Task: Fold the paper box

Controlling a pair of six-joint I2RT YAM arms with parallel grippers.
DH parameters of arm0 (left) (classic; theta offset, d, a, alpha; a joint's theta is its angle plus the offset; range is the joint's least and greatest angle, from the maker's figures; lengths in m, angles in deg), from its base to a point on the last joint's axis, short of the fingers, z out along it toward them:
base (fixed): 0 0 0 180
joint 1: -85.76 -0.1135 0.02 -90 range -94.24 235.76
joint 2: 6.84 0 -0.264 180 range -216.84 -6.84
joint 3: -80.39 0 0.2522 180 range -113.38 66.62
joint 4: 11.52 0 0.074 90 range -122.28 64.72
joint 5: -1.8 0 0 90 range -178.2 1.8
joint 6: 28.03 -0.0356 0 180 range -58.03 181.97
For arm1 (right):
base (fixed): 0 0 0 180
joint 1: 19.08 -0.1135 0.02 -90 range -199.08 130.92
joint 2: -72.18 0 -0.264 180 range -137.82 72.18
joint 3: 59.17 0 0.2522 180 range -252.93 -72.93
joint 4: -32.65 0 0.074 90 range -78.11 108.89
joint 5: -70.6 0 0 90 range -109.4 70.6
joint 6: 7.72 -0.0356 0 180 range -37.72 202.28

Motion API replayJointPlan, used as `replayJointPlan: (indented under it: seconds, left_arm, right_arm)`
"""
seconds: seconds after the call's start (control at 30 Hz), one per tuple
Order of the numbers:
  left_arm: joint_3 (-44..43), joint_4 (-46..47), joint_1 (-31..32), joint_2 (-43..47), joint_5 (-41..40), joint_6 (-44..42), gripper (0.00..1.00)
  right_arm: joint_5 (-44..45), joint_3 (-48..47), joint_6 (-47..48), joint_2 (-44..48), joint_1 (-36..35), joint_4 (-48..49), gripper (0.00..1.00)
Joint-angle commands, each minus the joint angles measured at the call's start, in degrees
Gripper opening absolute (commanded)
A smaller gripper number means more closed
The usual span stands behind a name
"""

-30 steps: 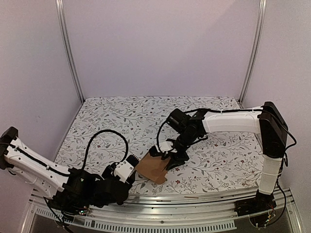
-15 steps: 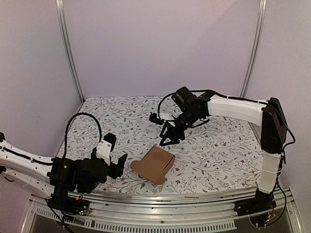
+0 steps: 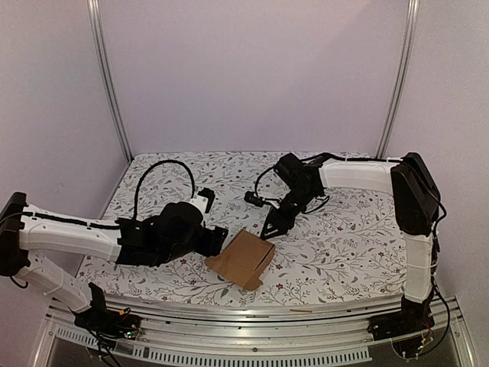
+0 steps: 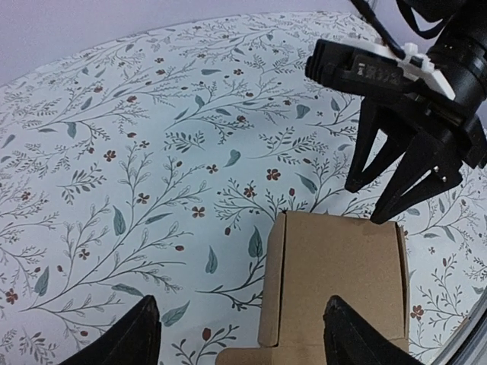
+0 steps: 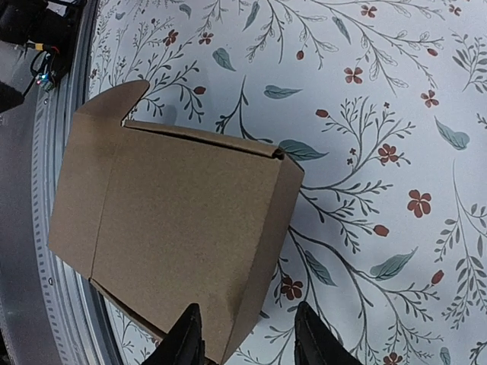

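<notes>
The left claw [image 4: 240, 299] is spread wide and grasps nothing. Its two dark fingers [image 4: 144, 334] stand at the left side of the paper box [image 3: 246, 258], clear of the cardboard. Behind it the left arm lies low and nearly level. It stretches from its shoulder at the far left across the near part of the flowered surface [image 3: 344, 252], and a black cable [image 3: 164, 164] loops up over the forearm.

The right claw [image 3: 273, 226] is also released, with its fingers parted and pointing steeply down at the far edge of the box. Whether the tips touch the cardboard I cannot tell (from its own camera the box's corner sits in the gap between them). The right arm rises straight up from its base at the near right corner and bends at the elbow. It then reaches left across the surface to a wrist bent downward.

There is one box, brown and plain, partly folded, with a rounded tab sticking out at one end. It rests on the surface near the front edge, between the two claws. I count two arms and two claws.
</notes>
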Motion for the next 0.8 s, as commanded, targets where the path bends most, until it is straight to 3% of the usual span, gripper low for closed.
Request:
replayJointPlan:
  seconds: [0.0,0.13,0.27,0.47,0.77]
  left_arm:
    - [-4.9,-2.4,-0.7,-5.4,5.5,-1.6,0.72]
    - [-4.6,-0.7,-0.6,-4.7,3.3,-1.5,0.71]
    - [-2.2,1.0,-0.8,-2.2,2.2,-1.7,0.71]
    - [-2.1,4.2,-0.9,-6.5,10.4,-3.1,0.68]
    - [-7.3,1.9,-0.8,-13.5,8.3,-3.7,0.66]
  right_arm:
    - [-3.9,0.3,-0.8,-3.8,0.5,-2.2,0.37]
    - [-6.8,-0.8,-2.5,-6.4,1.9,-2.5,0.21]
    - [-10.3,-1.7,-6.6,-9.3,5.2,-2.3,0.13]
    - [-11.2,-1.0,-6.9,-10.5,6.9,-2.6,0.18]
    - [-11.7,-0.6,-5.6,-7.6,6.8,-2.6,0.28]
